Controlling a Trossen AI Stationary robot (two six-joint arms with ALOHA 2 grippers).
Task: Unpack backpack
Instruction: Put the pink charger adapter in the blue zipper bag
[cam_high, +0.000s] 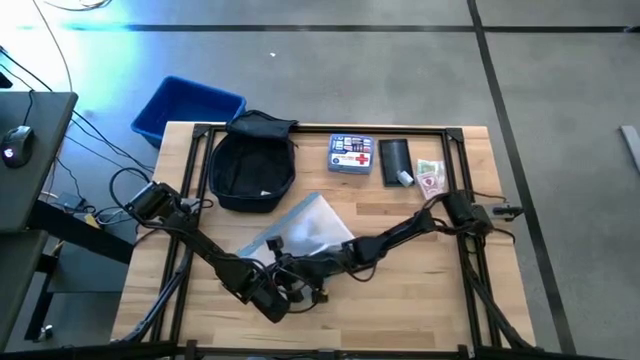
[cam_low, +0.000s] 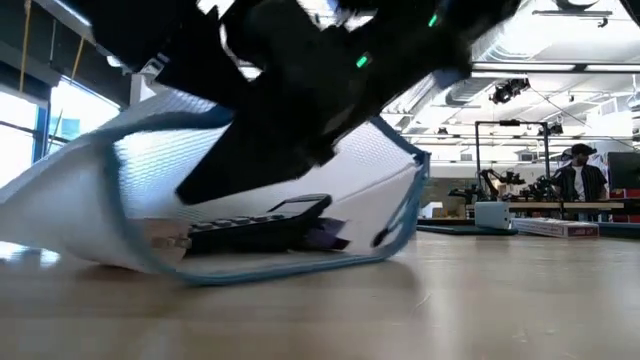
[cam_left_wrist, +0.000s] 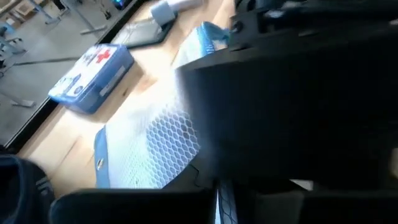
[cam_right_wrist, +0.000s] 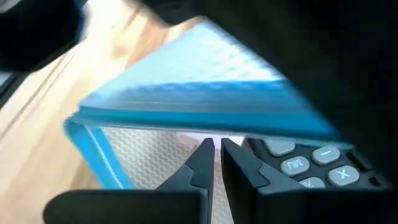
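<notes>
The dark backpack (cam_high: 252, 165) lies at the table's far left. A white mesh pouch with blue trim (cam_high: 310, 225) lies mid-table, its mouth (cam_low: 400, 200) held open toward the near edge. A black calculator (cam_low: 260, 225) lies inside it. My left gripper (cam_left_wrist: 224, 205) is shut on the pouch's upper edge. My right gripper (cam_right_wrist: 214, 155) reaches into the mouth, shut, beside the calculator's keys (cam_right_wrist: 311, 165). Whether anything lies between its tips does not show. My left gripper pinches the pouch's blue-trimmed upper edge (cam_left_wrist: 225, 198) between its two fingers. That edge is lifted off the table while the pouch's lower layer (cam_low: 250, 270) stays on the wood. My right gripper is inside the pouch; I cannot tell whether it touches anything.
A first-aid tin (cam_high: 350, 155), a flat black pouch (cam_high: 394, 157) and banknotes (cam_high: 430, 177) lie along the far edge. A blue bin (cam_high: 187, 108) stands on the floor beyond the far left corner. A person (cam_low: 578, 180) stands far off in the room.
</notes>
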